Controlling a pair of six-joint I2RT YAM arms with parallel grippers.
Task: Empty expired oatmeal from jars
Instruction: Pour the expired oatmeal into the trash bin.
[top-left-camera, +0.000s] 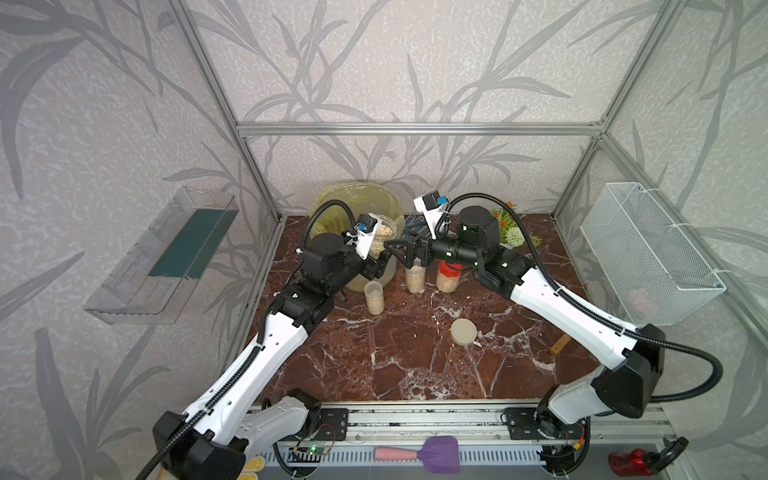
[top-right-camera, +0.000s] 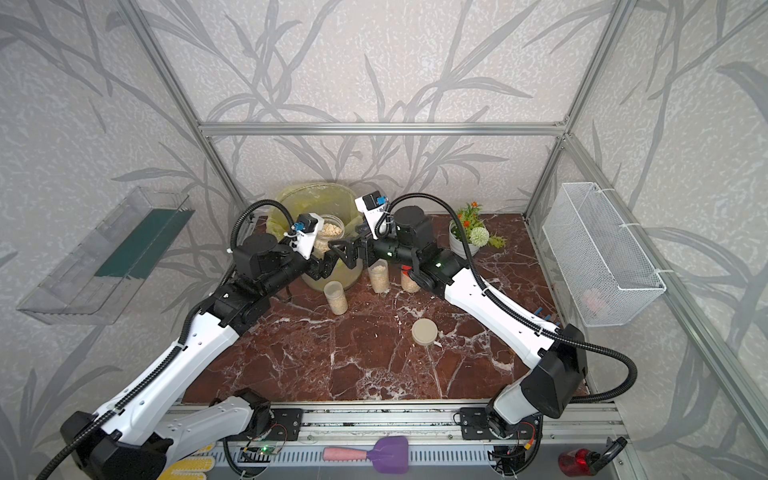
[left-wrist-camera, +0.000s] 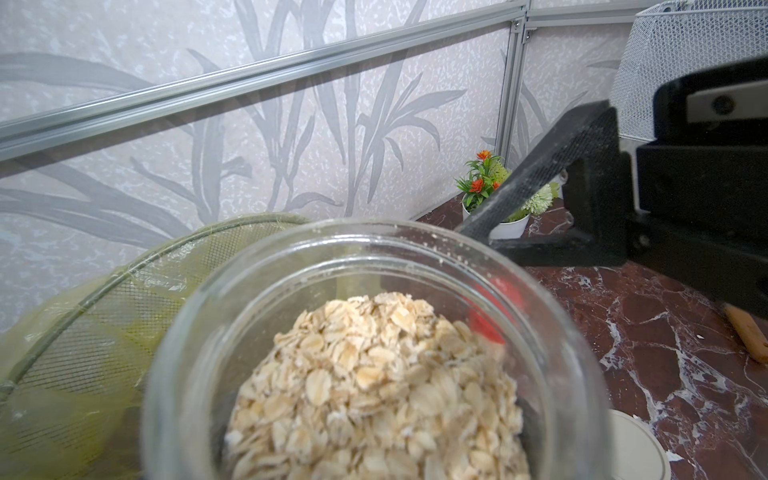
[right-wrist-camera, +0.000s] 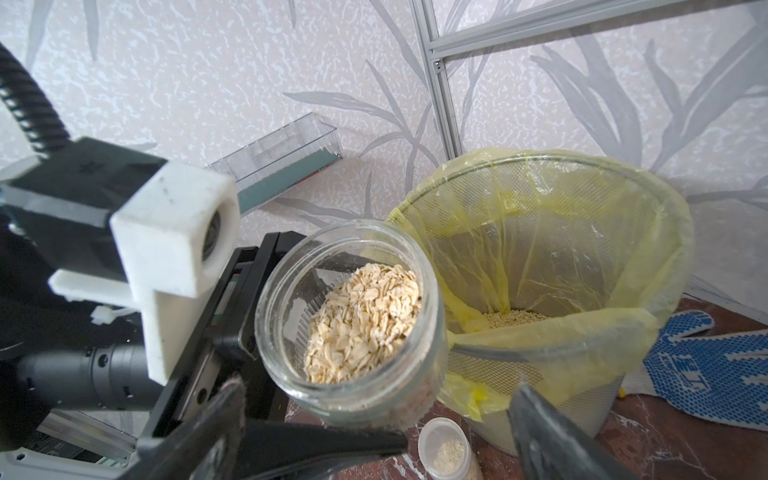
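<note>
Oatmeal (left-wrist-camera: 374, 386) is seen close up in the left wrist view, heaped inside the lidless wide jar (left-wrist-camera: 183, 353). That jar is clasped low on its body by the left gripper (top-left-camera: 379, 266) and is held above the table (top-left-camera: 395, 365), just beside the bin (right-wrist-camera: 540, 160). The bin is lined with a yellow bag, and a thin layer of flakes is seen at its bottom.

The right gripper (top-left-camera: 398, 254) is held level, facing the jar. Its fingers (right-wrist-camera: 536, 428) are spread wide and nothing is gripped between them. One fingertip is seen just beside the jar's rim in the left wrist view; whether glass is touched cannot be told.

A beige lid (top-left-camera: 464, 331) is laid flat on the table, well apart from the jar. Three more jars are stood upright near the bin's foot, each partly filled with oatmeal: two slim jars (top-left-camera: 374, 297) (top-left-camera: 414, 278) and a red-capped jar (top-left-camera: 448, 278), the last partly hidden under the right arm.
</note>
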